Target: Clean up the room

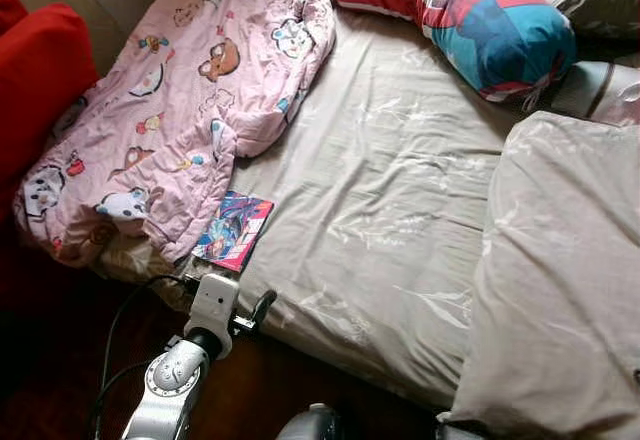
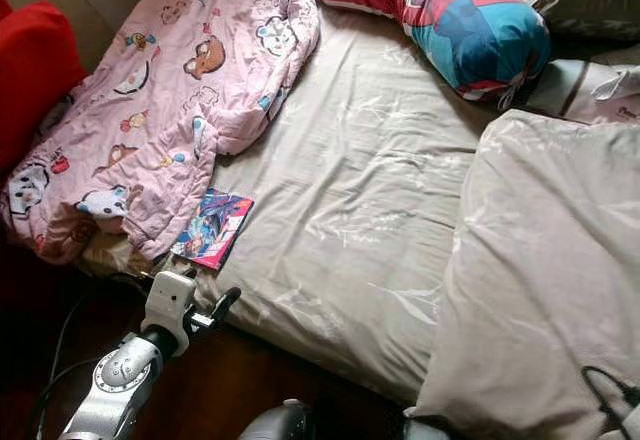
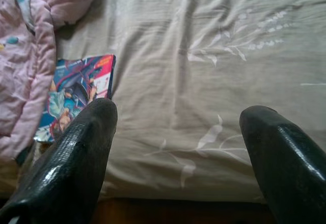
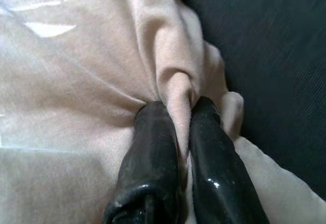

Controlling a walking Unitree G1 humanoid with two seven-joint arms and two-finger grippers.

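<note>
— Why is the left gripper [image 1: 262, 308] held at the near edge of the bed [image 1: 400, 220], fingers spread?

— It is released, empty; the comic book [image 1: 233, 230] just beyond it, beside the pink quilt [image 1: 170, 110], appears to be targeted.

— And the right gripper [image 4: 175, 117]?

— It is clenched on a fold of the beige duvet [image 1: 570, 280], bunched at the near right, presumably to be straightened.
</note>
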